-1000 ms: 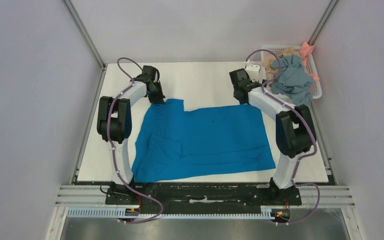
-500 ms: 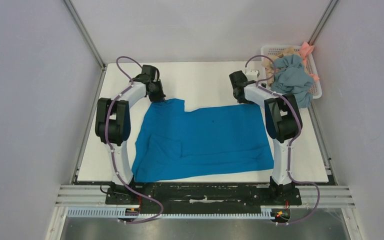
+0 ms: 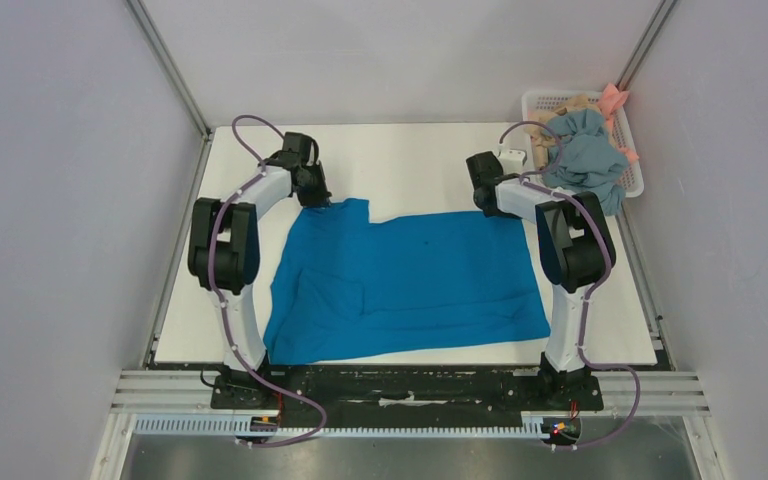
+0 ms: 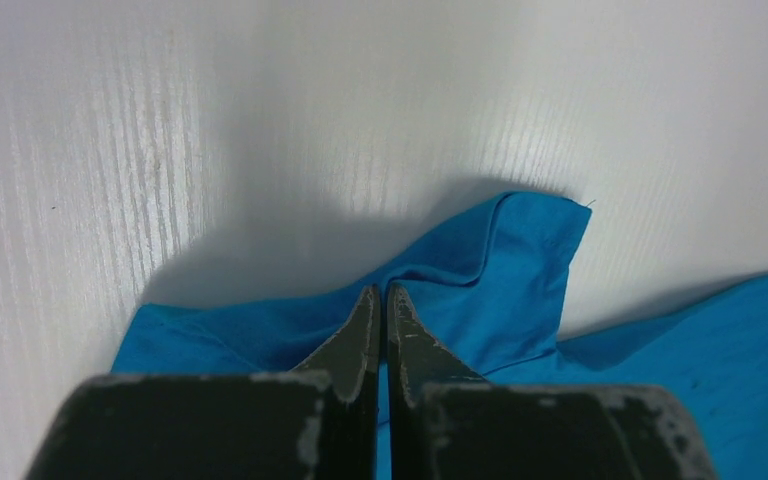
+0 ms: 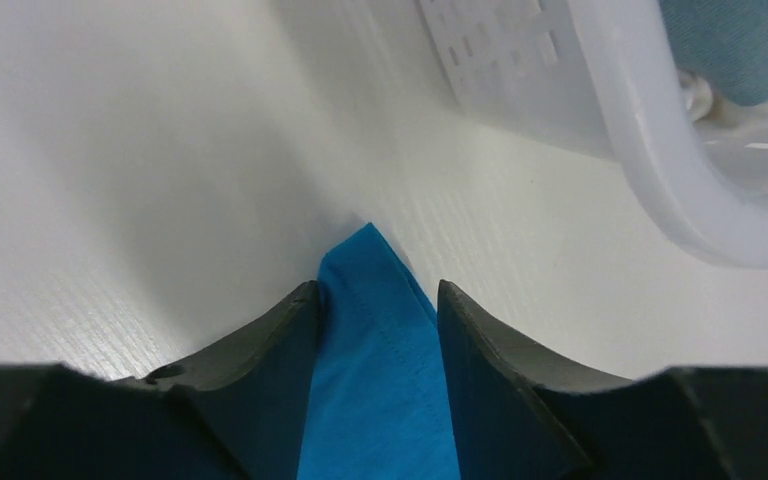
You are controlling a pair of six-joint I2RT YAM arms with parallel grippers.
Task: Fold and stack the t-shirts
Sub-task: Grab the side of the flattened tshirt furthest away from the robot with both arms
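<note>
A blue t-shirt (image 3: 410, 270) lies spread on the white table (image 3: 410, 160), with a fold at its near left. My left gripper (image 3: 317, 200) is at the shirt's far left corner. In the left wrist view the left gripper (image 4: 381, 290) is shut on a raised pinch of the blue cloth (image 4: 500, 260). My right gripper (image 3: 487, 207) is at the far right corner. In the right wrist view the right gripper (image 5: 375, 290) has its jaws partly apart, and the corner of the blue shirt (image 5: 380, 350) lies between the fingers.
A white basket (image 3: 632, 185) stands at the table's far right corner, holding a grey-blue shirt (image 3: 585, 155) and a pink cloth (image 3: 615, 98). Its rim (image 5: 640, 130) is close to my right gripper. Grey walls enclose the table on three sides.
The right gripper has come down onto the shirt's far right corner and its jaws have narrowed around it. The left gripper has stayed shut in place.
</note>
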